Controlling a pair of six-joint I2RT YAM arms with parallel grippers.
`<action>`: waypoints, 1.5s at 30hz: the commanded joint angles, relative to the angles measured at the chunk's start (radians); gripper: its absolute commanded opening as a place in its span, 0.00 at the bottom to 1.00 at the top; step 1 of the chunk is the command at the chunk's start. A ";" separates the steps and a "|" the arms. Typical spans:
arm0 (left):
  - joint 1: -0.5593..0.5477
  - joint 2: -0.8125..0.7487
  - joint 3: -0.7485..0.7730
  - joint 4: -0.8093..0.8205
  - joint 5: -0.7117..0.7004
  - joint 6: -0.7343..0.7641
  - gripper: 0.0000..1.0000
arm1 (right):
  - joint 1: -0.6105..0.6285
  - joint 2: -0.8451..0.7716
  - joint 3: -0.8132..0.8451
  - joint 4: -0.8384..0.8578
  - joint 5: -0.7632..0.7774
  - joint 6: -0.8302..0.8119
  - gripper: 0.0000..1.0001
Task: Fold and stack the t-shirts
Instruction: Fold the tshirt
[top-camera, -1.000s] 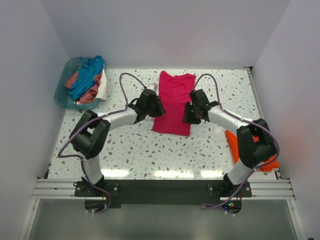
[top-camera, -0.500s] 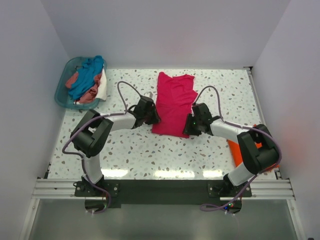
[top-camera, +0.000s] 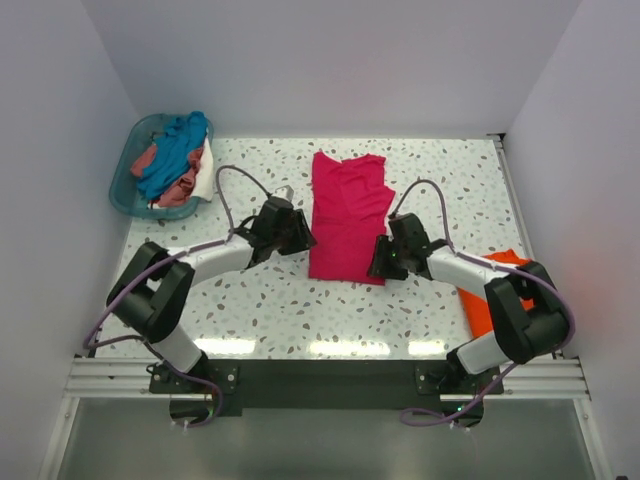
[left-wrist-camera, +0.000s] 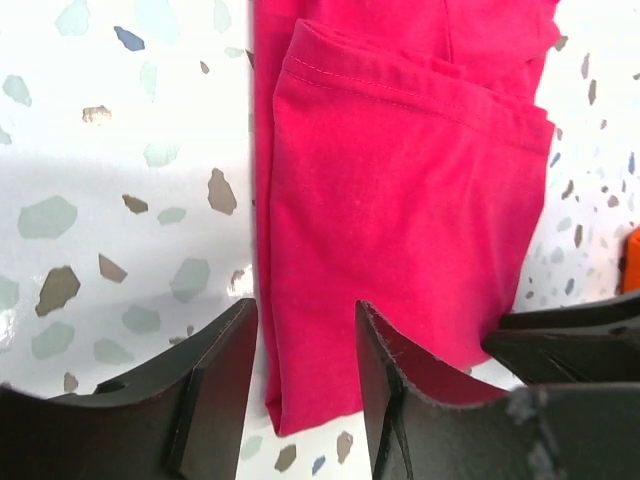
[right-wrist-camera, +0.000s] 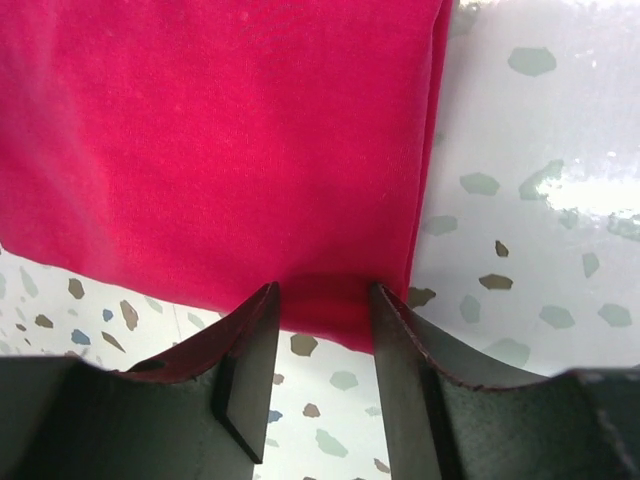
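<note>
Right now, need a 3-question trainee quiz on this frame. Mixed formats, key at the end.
1. True or false: the magenta t-shirt lies spread out flat at full width, sleeves out.
2. Multiple choice: where is the orange t-shirt? A) in the teal basin B) on the table by the right arm C) on top of the magenta t-shirt
3. Fill in: the left gripper and right gripper both sit at the shirt's ____ edges, jaws apart.

Key: 1 false, it is folded into a narrow strip; 2 B; 3 side
</note>
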 joint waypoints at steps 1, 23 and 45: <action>0.003 -0.076 -0.049 -0.009 0.031 0.022 0.49 | 0.004 -0.027 -0.031 -0.099 0.025 -0.015 0.47; -0.093 -0.070 -0.217 0.054 0.136 -0.019 0.53 | 0.004 -0.130 -0.057 -0.151 0.076 0.044 0.56; -0.156 -0.062 -0.216 0.034 0.048 -0.059 0.00 | 0.006 -0.099 -0.146 -0.036 0.047 0.094 0.08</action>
